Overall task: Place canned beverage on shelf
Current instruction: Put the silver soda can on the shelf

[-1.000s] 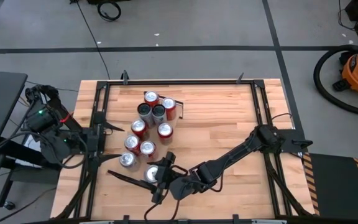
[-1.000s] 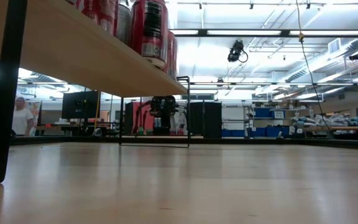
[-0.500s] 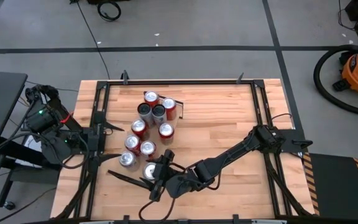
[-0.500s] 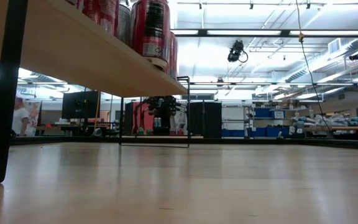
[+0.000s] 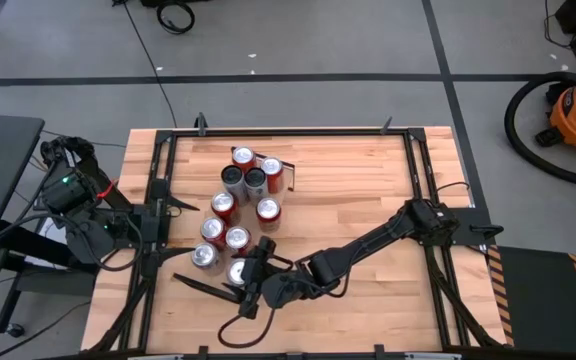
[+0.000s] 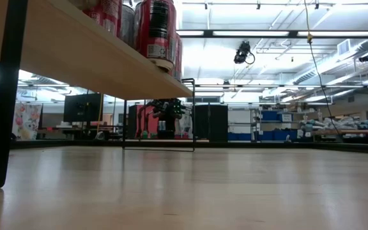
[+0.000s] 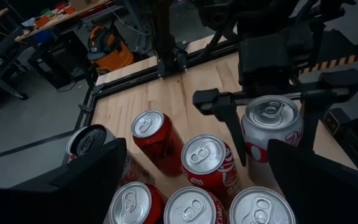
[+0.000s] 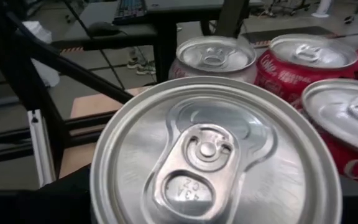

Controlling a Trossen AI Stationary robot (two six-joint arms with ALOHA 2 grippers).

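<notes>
The right gripper (image 5: 240, 283), near the front-left corner of the pale butcher-block wooden desk (image 5: 368, 190), has its fingers partly spread and closed round a silver-topped white and red drink can (image 5: 238, 273), as the left wrist view shows: a dark finger stands each side of that can. The can sits over the front end of the long pale wood shelf (image 6: 75, 51), right beside the row already there; whether its base rests on the plank I can't tell. Judging by this, the job is well along: approx. nine other red and silver cans (image 5: 237, 238) stand on the shelf in a line running toward the back edge, and what's left for this one is to set it down, let go and pull back (no spare cans show elsewhere on the desk). Writing: white script on a red can (image 8: 303, 68) reads like "Coca-Cola", only partly seen; other labels too small. The left gripper (image 7: 191, 180) waits at the desk's left edge, fingers wide apart, holding nothing.
</notes>
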